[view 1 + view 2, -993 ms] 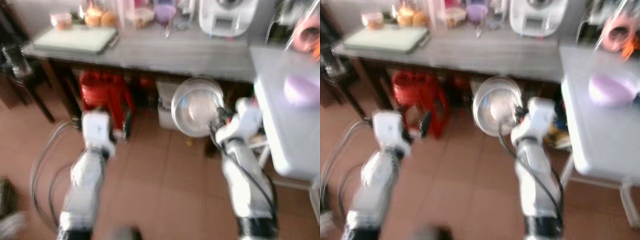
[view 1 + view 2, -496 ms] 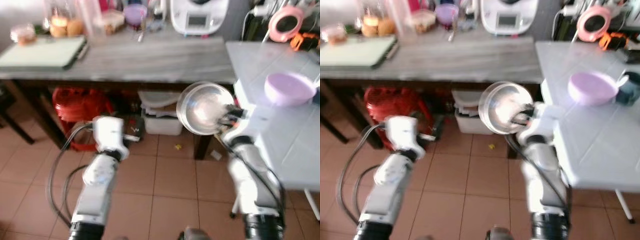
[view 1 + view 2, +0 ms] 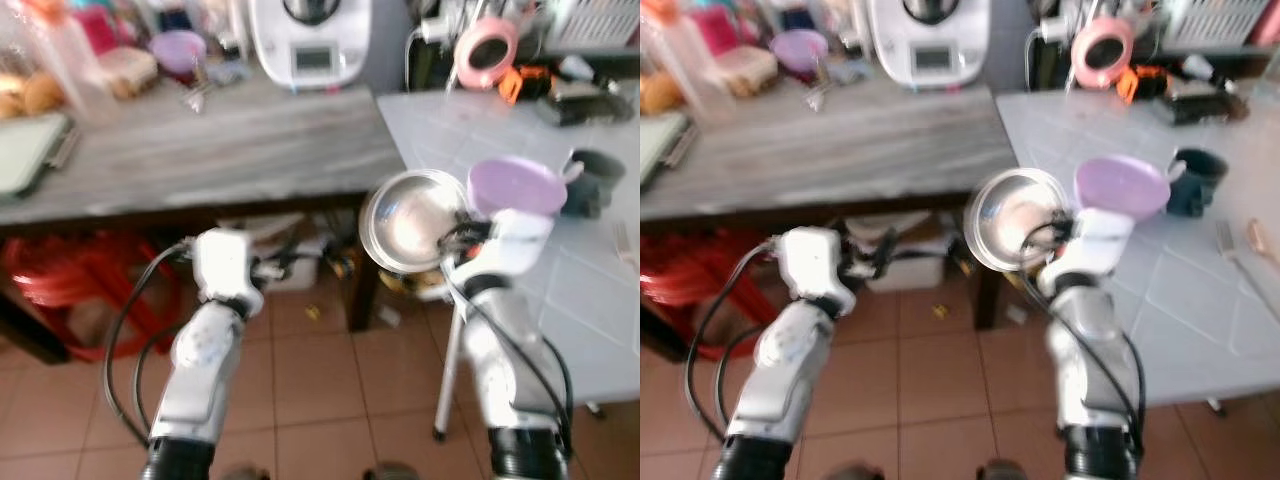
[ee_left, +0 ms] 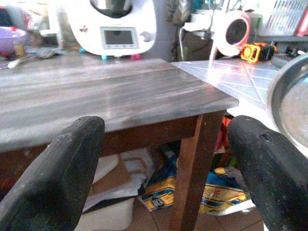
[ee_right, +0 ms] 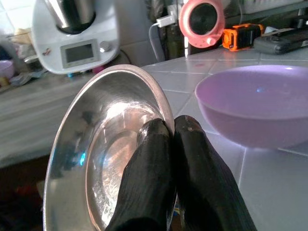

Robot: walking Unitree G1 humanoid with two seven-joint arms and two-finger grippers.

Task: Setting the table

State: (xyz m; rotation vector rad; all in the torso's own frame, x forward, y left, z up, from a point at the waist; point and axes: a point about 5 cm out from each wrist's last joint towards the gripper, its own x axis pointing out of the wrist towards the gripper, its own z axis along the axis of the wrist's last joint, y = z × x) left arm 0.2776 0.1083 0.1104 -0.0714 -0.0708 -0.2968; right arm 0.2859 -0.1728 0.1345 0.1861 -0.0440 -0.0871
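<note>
A shiny silver bowl (image 5: 110, 144) sits between black fingers (image 5: 149, 178). The lilac bowl (image 5: 255, 103) rests on a white desk (image 3: 1200, 290) with a tiled grid. The wooden desk (image 3: 200, 150) is streaked grey; the floor (image 3: 300, 400) is terracotta tile.

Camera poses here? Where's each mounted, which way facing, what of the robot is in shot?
Eye views: head stereo pair, looking forward and down; both arms, steel bowl, white table.
Left wrist: along the open left gripper toward the wooden table.
Right wrist: along the right gripper, pinching the bowl rim, purple bowl beyond.
Shared: steel bowl, white appliance.
</note>
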